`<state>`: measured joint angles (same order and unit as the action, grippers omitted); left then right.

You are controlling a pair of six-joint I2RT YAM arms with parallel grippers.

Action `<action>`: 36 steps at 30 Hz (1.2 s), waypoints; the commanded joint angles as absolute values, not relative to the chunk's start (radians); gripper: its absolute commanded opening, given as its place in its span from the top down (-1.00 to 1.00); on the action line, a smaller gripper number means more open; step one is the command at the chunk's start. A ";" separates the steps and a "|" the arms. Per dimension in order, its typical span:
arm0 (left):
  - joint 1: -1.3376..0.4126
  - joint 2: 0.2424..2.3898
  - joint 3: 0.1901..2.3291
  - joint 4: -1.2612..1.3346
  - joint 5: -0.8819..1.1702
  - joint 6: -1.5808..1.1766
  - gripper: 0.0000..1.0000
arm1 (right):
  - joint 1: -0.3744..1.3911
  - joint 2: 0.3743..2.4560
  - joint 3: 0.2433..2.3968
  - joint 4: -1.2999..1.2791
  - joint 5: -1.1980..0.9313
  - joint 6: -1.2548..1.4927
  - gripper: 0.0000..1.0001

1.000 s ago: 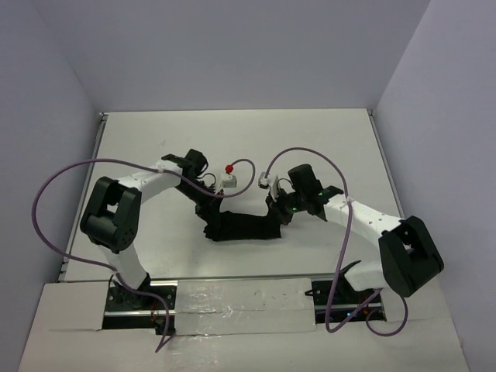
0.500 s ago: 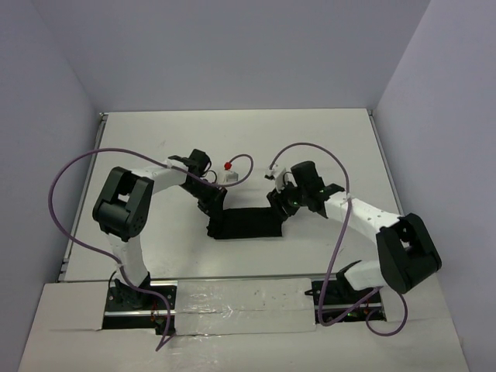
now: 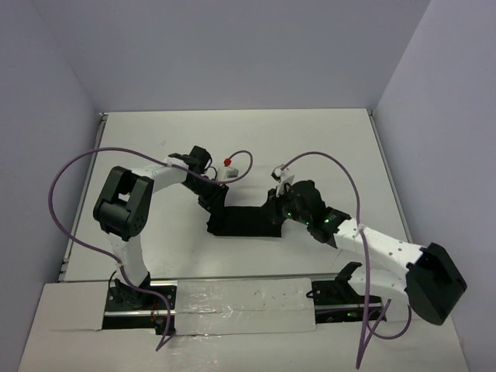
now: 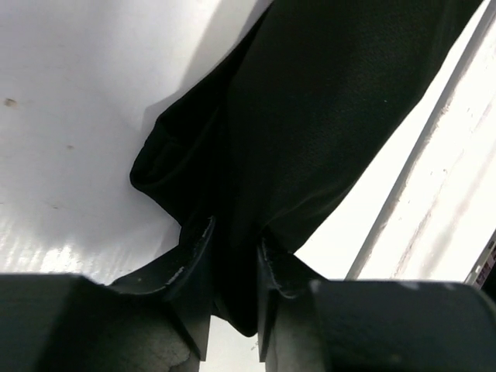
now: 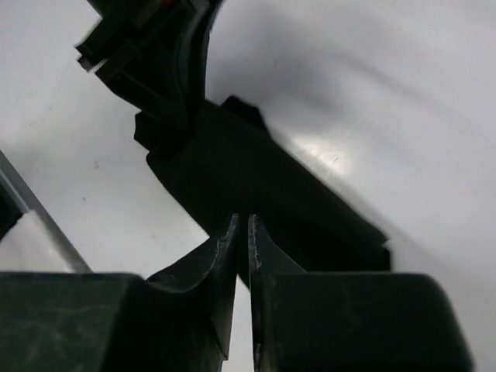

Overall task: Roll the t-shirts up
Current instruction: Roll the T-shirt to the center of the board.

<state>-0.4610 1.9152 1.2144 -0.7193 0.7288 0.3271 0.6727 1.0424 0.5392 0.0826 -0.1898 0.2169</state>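
Locate the left gripper [image 3: 211, 203] left of centre on the white table [image 3: 232, 136], set on the left end of the t-shirt [image 3: 244, 222]. In the left wrist view, note the left gripper [image 4: 232, 244] with fingers [image 4: 198, 252] pinching a fold of black cloth between them. Observe the t-shirt [image 4: 310, 116] running away from the tips as a dark band, bunched in folds at one side.

At mid-table, find the t-shirt lying as a narrow, flattened band, set crosswise between both grippers.

At the band's right end, locate the right gripper [image 3: 275, 211], hovering above the cloth. In the right wrist view, note the right gripper [image 5: 242, 229] with fingers [image 5: 225, 248] drawn almost together, showing only a thin slit, tips over the near edge of the t-shirt [image 5: 256, 182]. No cloth sits in that slit.
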 commanded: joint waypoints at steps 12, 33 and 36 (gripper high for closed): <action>-0.439 1.891 1.252 -0.626 0.637 0.209 -0.23 | 0.695 1.304 0.471 0.163 0.152 0.667 0.99; -0.308 1.824 1.233 -0.578 0.485 0.173 -0.46 | 0.632 1.502 0.607 0.202 0.167 0.528 1.00; -0.285 1.809 1.253 -0.581 0.451 0.183 -0.49 | 0.630 1.512 0.617 0.202 0.166 0.522 1.00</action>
